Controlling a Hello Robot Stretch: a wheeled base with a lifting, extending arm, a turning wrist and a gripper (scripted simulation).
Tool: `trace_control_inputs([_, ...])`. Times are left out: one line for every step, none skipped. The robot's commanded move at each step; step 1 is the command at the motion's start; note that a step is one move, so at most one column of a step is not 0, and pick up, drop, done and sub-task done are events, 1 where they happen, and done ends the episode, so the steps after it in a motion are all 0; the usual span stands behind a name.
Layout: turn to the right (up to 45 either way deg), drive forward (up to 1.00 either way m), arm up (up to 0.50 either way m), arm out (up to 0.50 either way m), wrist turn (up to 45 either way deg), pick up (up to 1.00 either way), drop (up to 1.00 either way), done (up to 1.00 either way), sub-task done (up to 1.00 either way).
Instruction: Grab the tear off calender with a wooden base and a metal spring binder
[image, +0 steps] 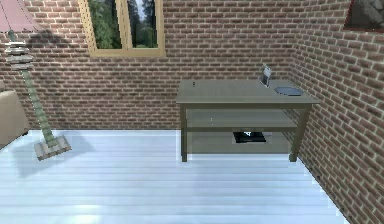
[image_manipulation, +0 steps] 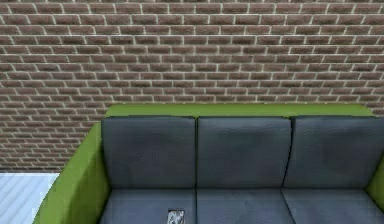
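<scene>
Ahead, a small upright object (image: 267, 73) is seen at the far right corner of the table (image: 215, 98), just beside a dark dish (image: 289, 90); the gripper's state and its place relative to the object cannot be told.

On the table (image: 215, 97), at its back right corner, stands a small upright thing (image: 267, 73) too small for me to name. So is the dark thing (image: 248, 136) on the table's lower shelf. Far left of the table, the floor lamp (image: 30, 95) has its shade cut off. The sofa (image_manipulation: 150, 150) is cut off below and at right.
</scene>
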Motion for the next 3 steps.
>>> trace_control_inputs([0.0, 0.00, 0.42, 0.00, 0.0, 0.00, 0.00, 0.00, 0.00])
trace_control_inputs([0.0, 0.00, 0.00, 0.22, 0.0, 0.00, 0.00, 0.00, 0.00])
trace_control_inputs([0.0, 0.00, 0.00, 0.00, 45.0, 0.00, 0.00, 0.00, 0.00])
